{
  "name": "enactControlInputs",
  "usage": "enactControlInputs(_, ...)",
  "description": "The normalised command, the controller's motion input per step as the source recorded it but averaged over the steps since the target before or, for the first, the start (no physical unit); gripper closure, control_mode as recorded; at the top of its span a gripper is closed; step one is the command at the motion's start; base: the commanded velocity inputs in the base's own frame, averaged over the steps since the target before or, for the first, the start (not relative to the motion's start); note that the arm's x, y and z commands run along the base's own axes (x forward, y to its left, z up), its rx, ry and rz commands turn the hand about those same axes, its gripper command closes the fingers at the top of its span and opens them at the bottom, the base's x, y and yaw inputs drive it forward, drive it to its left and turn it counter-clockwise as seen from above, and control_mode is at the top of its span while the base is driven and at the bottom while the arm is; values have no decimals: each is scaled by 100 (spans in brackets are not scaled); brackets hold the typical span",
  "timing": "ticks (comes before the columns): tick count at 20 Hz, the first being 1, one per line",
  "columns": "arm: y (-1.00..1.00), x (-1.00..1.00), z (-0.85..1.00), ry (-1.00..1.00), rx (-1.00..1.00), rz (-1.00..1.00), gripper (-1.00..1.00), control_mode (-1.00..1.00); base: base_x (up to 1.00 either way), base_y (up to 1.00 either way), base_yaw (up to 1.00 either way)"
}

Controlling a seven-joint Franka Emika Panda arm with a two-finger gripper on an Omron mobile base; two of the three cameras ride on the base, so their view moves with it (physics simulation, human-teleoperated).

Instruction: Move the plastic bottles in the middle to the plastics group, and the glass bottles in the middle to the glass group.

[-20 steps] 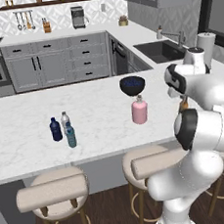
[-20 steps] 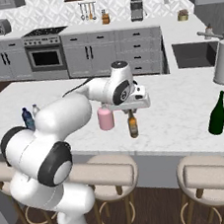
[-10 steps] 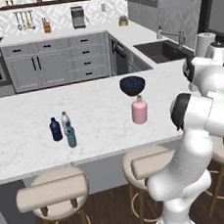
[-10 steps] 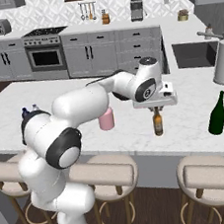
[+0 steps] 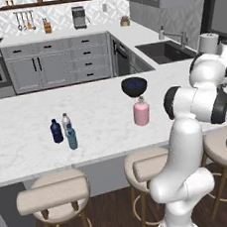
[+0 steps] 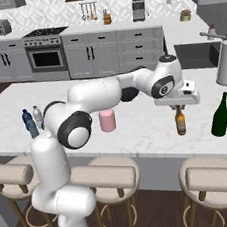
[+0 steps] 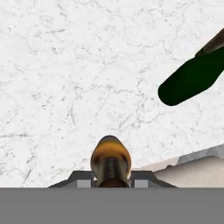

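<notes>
Tabletop (image 6: 138, 132): white marble island that carries all the bottles, with a row of stools along its near edge.
My arm: it reaches from the near left out to the right end of the tabletop.
Green bottle (image 6: 219, 115): the large dark one, upright near the right end, just right of my claw; in the hand view it lies across the upper right (image 7: 192, 78).
Black bowl (image 5: 134, 86): sits on the tabletop just beyond the pink bottle.
Pink bottle (image 6: 107, 120): stands alone in the middle of the tabletop, well left of the brown bottle.
My claw (image 6: 178, 106): clenched on the neck of the brown bottle, pointing straight down.
Brown bottle (image 6: 180, 122): upright in my grip, beside the green bottle but apart from it; I cannot tell whether its base touches the tabletop. From the hand view I look down on its shoulders (image 7: 110, 159).
Left cluster: navy bottle (image 5: 56, 131), clear bottle (image 5: 65, 122) and teal bottle (image 5: 72, 137) stand close together on the left part.
</notes>
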Motion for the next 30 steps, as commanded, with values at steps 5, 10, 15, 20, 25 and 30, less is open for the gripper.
enactControlInputs(5,-54,31,-7,3,0,-27,100,-100,0,0,0)
enactControlInputs(10,-35,22,-23,0,2,-22,100,-100,0,0,0)
enactControlInputs(15,-14,12,-39,-5,4,-12,100,-100,0,0,0)
enactControlInputs(20,-13,22,-25,-17,0,-9,100,-100,0,0,0)
enactControlInputs(25,-17,13,-17,-9,0,-11,100,-100,0,0,0)
enactControlInputs(30,-15,6,-21,0,0,-13,100,-100,0,0,0)
